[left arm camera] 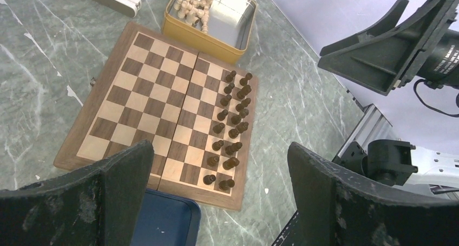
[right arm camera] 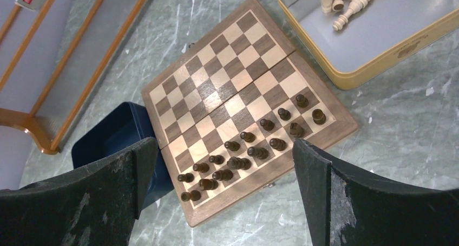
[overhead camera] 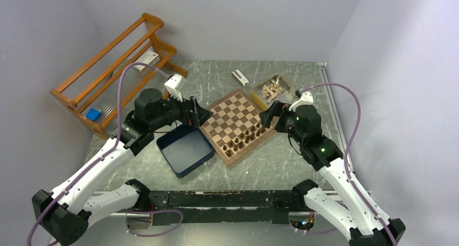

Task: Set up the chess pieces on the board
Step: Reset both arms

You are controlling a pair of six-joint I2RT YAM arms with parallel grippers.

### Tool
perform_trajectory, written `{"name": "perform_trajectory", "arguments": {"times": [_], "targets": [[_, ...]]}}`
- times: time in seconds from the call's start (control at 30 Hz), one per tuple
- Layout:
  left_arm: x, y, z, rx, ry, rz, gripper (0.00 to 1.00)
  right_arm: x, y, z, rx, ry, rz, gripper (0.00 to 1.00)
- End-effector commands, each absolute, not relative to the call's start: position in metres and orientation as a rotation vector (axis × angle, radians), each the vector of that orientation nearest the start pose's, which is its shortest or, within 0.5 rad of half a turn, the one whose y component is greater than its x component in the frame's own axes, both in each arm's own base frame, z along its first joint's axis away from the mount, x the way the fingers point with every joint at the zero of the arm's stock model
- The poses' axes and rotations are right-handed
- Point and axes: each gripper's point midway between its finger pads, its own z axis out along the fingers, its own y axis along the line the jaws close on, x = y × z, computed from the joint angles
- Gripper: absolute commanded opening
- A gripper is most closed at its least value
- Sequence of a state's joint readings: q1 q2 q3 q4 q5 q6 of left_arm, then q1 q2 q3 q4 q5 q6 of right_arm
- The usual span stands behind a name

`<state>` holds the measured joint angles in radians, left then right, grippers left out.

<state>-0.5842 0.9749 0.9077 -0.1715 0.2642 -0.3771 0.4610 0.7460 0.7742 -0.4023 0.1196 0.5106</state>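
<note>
The chessboard (overhead camera: 234, 118) lies at the table's middle, turned diagonally; it also shows in the left wrist view (left arm camera: 141, 110) and the right wrist view (right arm camera: 227, 89). Several dark brown chess pieces (overhead camera: 244, 138) stand upright in two rows along its near right edge, also seen in the left wrist view (left arm camera: 230, 127) and the right wrist view (right arm camera: 243, 156). My left gripper (overhead camera: 204, 116) is open and empty, held above the board's left corner. My right gripper (overhead camera: 266, 117) is open and empty, held above the board's right corner.
An empty dark blue box (overhead camera: 185, 150) sits next to the board's near left side. A yellow tin (overhead camera: 273, 90) with pale beige pieces stands behind the board on the right. A small white block (overhead camera: 240, 78) lies at the back. A wooden rack (overhead camera: 116, 67) stands at the far left.
</note>
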Motion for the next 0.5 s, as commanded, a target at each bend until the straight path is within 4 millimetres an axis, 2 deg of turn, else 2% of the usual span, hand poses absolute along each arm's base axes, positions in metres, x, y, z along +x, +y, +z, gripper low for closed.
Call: {"name": "perform_trajectory", "arguments": {"times": [0.0, 0.2, 0.47], "targets": [[0.26, -0.237, 0.312, 0.378, 1.755, -0.889, 0.98, 0.261, 0.128, 0.234, 0.124, 1.989, 0.517, 1.0], [0.26, -0.236, 0.31, 0.376, 1.758, -0.886, 0.98, 0.264, 0.125, 0.238, 0.153, 1.992, 0.497, 1.0], [0.26, -0.234, 0.308, 0.372, 1.764, -0.875, 0.98, 0.262, 0.12, 0.261, 0.147, 1.905, 0.502, 1.0]]}}
